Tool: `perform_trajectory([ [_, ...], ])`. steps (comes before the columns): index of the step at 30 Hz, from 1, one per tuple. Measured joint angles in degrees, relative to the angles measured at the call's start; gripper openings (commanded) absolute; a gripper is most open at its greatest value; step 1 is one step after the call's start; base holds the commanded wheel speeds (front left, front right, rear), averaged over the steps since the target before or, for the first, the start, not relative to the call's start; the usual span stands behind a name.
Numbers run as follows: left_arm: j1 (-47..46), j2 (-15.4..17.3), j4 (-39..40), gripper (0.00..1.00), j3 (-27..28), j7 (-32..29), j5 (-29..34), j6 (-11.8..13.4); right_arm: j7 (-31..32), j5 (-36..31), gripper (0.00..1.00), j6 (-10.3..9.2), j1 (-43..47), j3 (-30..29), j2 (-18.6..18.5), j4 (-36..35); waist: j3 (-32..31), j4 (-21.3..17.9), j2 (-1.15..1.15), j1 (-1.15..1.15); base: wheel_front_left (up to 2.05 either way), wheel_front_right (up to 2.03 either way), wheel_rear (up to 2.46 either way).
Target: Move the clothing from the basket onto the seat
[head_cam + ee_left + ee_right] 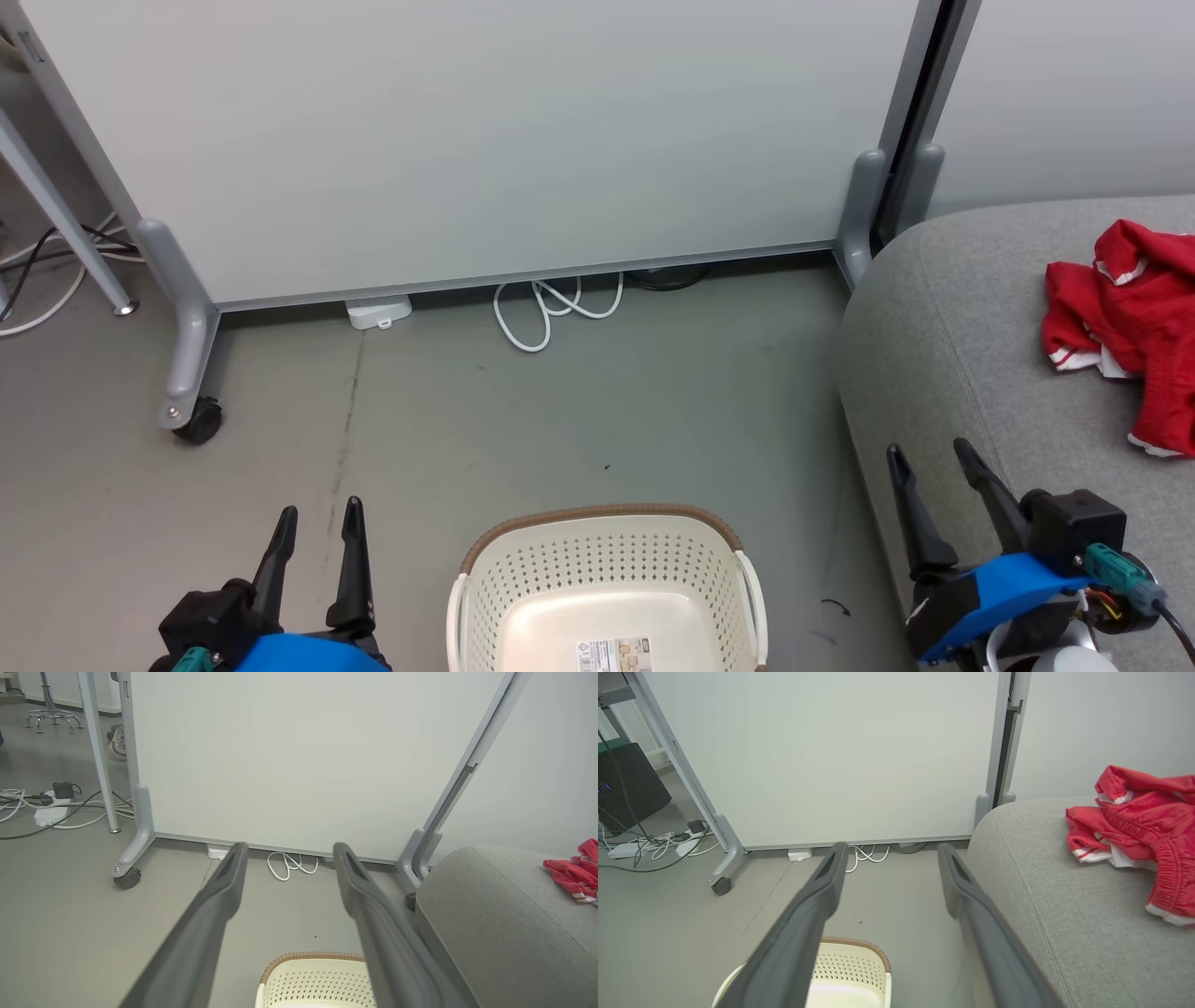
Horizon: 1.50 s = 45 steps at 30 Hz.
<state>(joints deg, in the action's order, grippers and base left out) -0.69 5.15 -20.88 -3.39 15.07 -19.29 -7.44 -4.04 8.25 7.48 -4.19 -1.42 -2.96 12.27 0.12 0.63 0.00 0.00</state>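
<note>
The red clothing [1125, 322] [1141, 826] [574, 872] lies crumpled on the grey seat [962, 345] [1064, 914] [495, 924] at the right. On the floor at bottom centre stands the cream basket [597, 560] [313, 977] [850, 966], with nothing in it but the label on its base. My left gripper [317, 523] [289, 851] is open to the basket's left, holding nothing. Over the seat's left edge, right of the basket, my right gripper [934, 457] [889, 851] is open too, with nothing between its fingers.
A white partition panel [467, 131] on a grey wheeled frame [191, 411] stands behind the basket. White cables [551, 308] and a power strip [378, 311] lie at its foot. More cables [46, 807] lie on the floor to the left.
</note>
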Motion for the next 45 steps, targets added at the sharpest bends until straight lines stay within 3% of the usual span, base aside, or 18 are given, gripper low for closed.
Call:
perform_trajectory([
  [12, -0.02, 0.15, -0.32, 1.0, -0.69, 0.0, -0.86, 0.0, 0.02, 0.56, 1.0, 0.0, 0.02, 0.35, 0.0, -0.15, 0.67, -0.16, 0.0, 0.0, 0.0, 0.0, 0.0],
  [13, 0.01, 0.12, -0.4, 0.0, -0.82, -0.01, -0.99, 0.0, 0.01, 0.57, 0.0, 0.0, 0.03, 0.4, 0.01, -0.08, 0.71, -0.17, 0.0, 0.0, 0.0, 0.0, 0.0],
  [22, 2.93, -0.97, -4.63, 0.0, -1.03, -0.48, -1.05, 0.0, 0.46, 0.69, 0.0, 0.0, 1.97, 0.42, 0.21, 4.74, 0.72, -0.18, 0.0, 0.01, 0.0, 0.0, 0.0],
  [45, 1.67, -1.41, -1.82, 0.0, 1.85, -6.51, -21.39, 0.0, 3.42, 24.07, 0.0, 0.0, 1.86, -1.0, 0.25, 4.38, 0.6, -0.26, 0.0, 0.0, 0.0, 0.0, 0.0],
])
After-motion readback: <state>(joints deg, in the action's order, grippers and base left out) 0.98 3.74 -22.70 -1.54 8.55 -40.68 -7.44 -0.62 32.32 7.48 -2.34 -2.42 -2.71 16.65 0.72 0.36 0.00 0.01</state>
